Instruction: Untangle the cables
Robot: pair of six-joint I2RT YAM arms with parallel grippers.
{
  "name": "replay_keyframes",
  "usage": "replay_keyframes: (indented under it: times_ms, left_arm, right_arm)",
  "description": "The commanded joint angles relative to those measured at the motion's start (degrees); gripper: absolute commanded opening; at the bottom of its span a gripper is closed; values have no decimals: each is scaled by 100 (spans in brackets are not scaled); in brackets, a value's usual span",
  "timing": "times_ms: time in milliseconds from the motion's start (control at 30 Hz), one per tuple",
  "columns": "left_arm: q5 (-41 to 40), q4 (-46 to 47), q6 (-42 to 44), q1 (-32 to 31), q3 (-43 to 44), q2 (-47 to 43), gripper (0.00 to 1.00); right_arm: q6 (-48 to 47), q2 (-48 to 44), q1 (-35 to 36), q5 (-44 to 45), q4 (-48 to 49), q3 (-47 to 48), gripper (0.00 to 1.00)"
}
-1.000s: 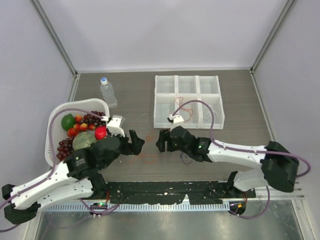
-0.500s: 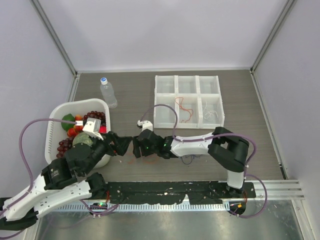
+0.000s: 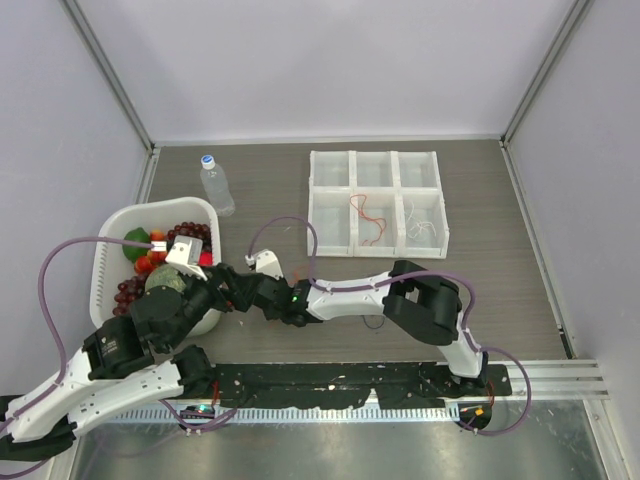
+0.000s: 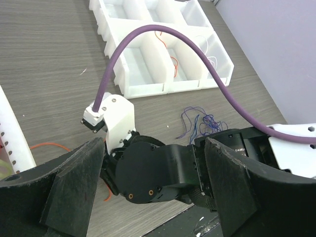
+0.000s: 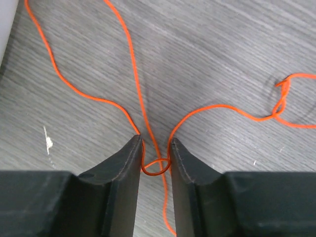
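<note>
Cables (image 4: 201,122): thin orange and blue loops

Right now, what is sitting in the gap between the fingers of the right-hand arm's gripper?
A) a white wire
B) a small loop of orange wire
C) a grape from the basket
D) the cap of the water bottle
B: the right wrist view shows a small loop of the orange cable lying in the narrow gap between the two fingers of the right gripper, against the wooden table.
</note>
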Motion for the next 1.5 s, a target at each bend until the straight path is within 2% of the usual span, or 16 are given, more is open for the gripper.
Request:
replay_keyframes:
  times_ms: [0, 33, 167, 367, 533, 733, 867, 1100, 1167, 1267, 1467]
  left_arm:
    - [-31, 99, 88, -12, 148, 89, 86]
    - [-31, 99, 88, -20, 165, 107, 86]
    - [-13, 169, 53, -12, 113, 142, 86]
    - [-92, 309, 141, -12, 165, 300, 86]
    - [-92, 441, 185, -20, 157, 476, 86]
    - [-31, 520, 194, -12, 165, 608, 86]
    - [4, 600, 264, -12, 236, 722, 86]
    - [171, 644, 185, -12, 253, 784, 86]
    - [198, 617, 159, -20, 253, 758, 86]
    - [198, 582, 132, -12, 262, 722, 86]
    - [259, 451, 9, -12, 280, 608, 86]
  right_arm:
    - [-65, 265, 44, 368, -496, 170, 29]
    - [-82, 239, 44, 316, -461, 126, 19]
    - [-30, -138, 44, 254, -153, -251, 1]
    - [-117, -1822, 35, 578, 435, -1199, 1]
    - [-117, -3290, -255, 789, 515, -1737, 1]
    - [-179, -4706, -1168, 685, 507, -2282, 1]
    - [-433, -5261, -1766, 675, 349, -2300, 1]
    - [-970, -5413, -2740, 991, 216, -2019, 1]
    - [-917, -5237, -3048, 1001, 225, -1984, 1]
    - [-681, -4859, -3645, 371, 540, -2053, 1]
    - [-522, -3788, -4113, 130, 700, -1730, 1]
